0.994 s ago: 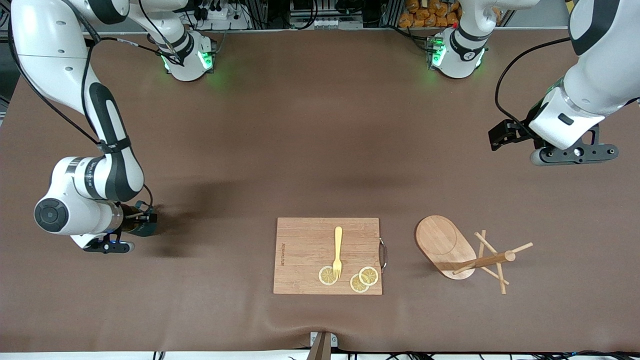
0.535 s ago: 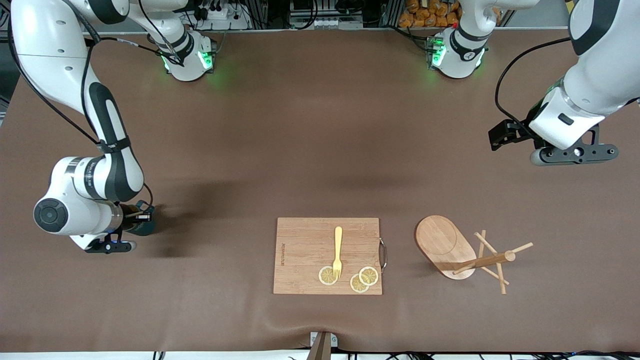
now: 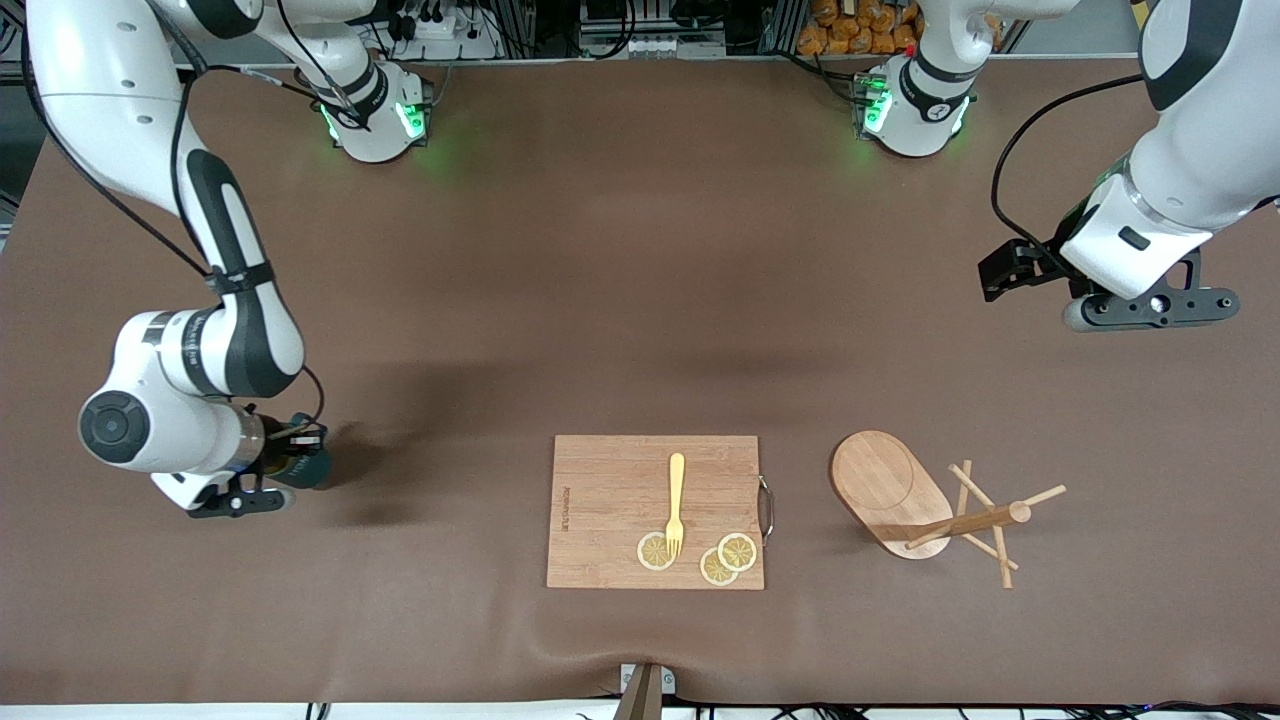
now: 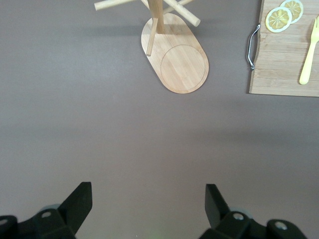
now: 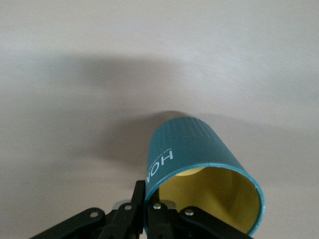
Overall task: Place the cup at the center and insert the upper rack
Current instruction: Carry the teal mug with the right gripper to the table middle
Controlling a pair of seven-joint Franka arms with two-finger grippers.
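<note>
Toward the right arm's end of the surface (image 3: 620, 280), my right hand (image 5: 149, 211) is clenched on the rim of the cup (image 5: 202, 172), one finger inside against the yellow lining and one outside on the ribbed teal wall. The cup looks tipped in my grip and low over the surface, though I cannot tell whether it has cleared it. My left hand (image 4: 147, 209) hangs released over the left arm's end, waiting, holding nothing. The upper rack (image 3: 935, 505) stands upright beside the cutting board (image 3: 655, 512), its post rising from the flat base. A rim pinch like this gives little hold: a quick swing toward the center could let the cup swivel between my fingers or slip free. Carried too low, it could clip the cutting board, where the fork (image 3: 676, 503) and lemon slices (image 3: 722, 558) rest loose.
</note>
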